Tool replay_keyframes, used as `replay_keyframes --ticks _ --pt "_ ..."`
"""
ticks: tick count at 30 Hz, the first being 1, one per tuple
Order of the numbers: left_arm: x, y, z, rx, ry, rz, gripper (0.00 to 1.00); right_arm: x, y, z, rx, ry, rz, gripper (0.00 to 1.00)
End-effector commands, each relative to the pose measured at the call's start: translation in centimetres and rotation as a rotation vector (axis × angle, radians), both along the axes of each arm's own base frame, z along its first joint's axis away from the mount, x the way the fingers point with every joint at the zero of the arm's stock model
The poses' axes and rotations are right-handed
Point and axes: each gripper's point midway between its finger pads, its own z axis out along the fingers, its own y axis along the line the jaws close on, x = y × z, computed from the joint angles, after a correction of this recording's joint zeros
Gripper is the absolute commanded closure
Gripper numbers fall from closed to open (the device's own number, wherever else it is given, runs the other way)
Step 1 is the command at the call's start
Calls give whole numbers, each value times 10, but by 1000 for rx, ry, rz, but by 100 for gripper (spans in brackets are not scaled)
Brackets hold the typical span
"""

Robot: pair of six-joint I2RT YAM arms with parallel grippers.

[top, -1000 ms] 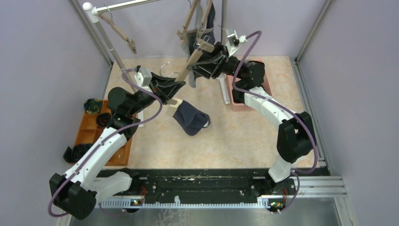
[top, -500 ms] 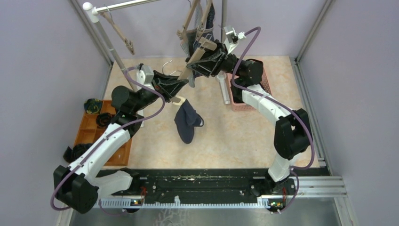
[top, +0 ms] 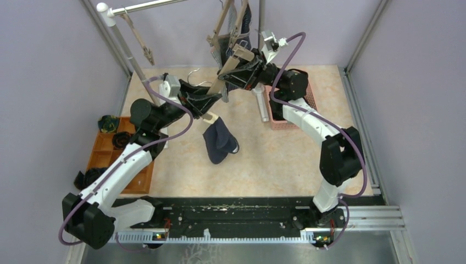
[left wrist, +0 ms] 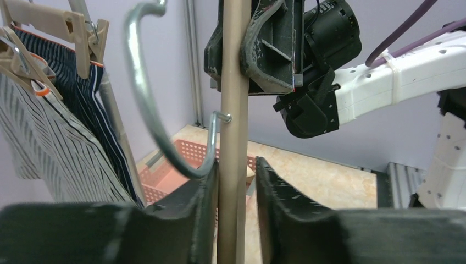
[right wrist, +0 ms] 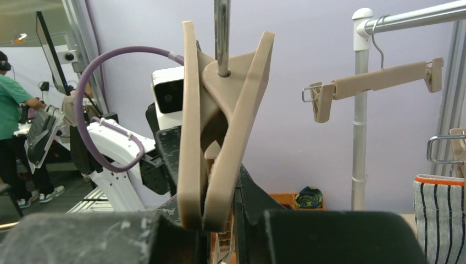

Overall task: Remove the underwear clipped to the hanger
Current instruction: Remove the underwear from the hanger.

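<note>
A beige clip hanger (top: pixel 220 82) slants between my two grippers. Its lower clip holds the plain navy underwear (top: pixel 218 140), which dangles over the table top. My left gripper (top: pixel 204 103) straddles the hanger bar (left wrist: pixel 233 82) just below the metal hook (left wrist: pixel 143 82). One jaw touches the bar and a slim gap shows at the other (left wrist: pixel 236 165). My right gripper (top: pixel 239 59) is shut on the upper clip (right wrist: pixel 220 110), whose handle ends are squeezed together (right wrist: pixel 211 181). Grey-white striped underwear (left wrist: pixel 49 148) and dark-blue pinstriped underwear (left wrist: pixel 82 93) hang clipped on other hangers.
An orange tray (top: pixel 104 157) with dark rolled bundles (top: pixel 109 124) lies at the left. A pink basket (top: pixel 310 96) stands under the right arm. The rail's pole (top: pixel 129 52) carries an empty clip hanger (top: pixel 140 41). A person (right wrist: pixel 11 110) stands far off.
The right gripper has closed on the upper clip. The left jaws have loosened slightly round the bar. The navy underwear swung from spread out to hanging straight down.
</note>
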Motion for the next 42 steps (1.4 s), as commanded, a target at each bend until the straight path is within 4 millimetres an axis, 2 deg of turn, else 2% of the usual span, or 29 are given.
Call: replay_keyframes --ticks 1,4,8,14,21,25,30,34,38,42 --pt "-10 7 26 -3 -83 36 57 -22 -7 30 71 -113 16 100" --pt "-12 14 29 9 -105 77 50 -23 -8 34 66 -121 10 100" --pt "-16 25 32 35 -135 136 45 -18 -14 37 80 -129 -16 100" --pt "-19 34 13 82 -100 174 44 -19 -27 55 119 -164 -34 100" --pt "-18 39 -6 101 -28 198 41 -30 -36 67 140 -197 -24 100" --pt "-19 38 -11 110 -7 194 37 -35 -41 71 150 -205 -14 100" --pt "-17 44 -7 115 -27 232 27 -45 -48 76 167 -221 12 100" --pt "-16 47 -4 124 -46 248 28 -46 -51 77 162 -226 15 100" --pt "-17 44 -4 123 -48 235 36 -45 -53 75 163 -215 20 100" --pt "-19 40 -7 119 -44 203 37 -48 -57 77 181 -218 25 100"
